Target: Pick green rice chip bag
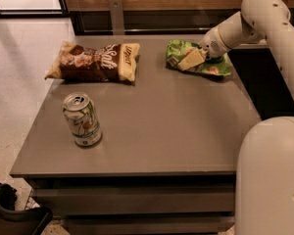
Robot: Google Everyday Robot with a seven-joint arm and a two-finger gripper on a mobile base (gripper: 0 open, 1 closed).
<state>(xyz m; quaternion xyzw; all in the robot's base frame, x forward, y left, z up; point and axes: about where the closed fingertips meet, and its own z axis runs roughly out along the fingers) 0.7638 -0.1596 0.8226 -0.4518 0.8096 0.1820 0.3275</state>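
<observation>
The green rice chip bag [216, 68] lies crinkled at the far right of the grey table [166, 126], near its back edge. My gripper [190, 59] reaches in from the right on the white arm [245, 26] and rests down on the middle of the bag, covering part of it. The bag lies flat on the table.
A larger brown and cream chip bag [95, 61] lies at the far left of the table. A green and white drink can [82, 119] stands upright at the front left. My white body [272, 175] fills the lower right. A wooden wall runs behind the table.
</observation>
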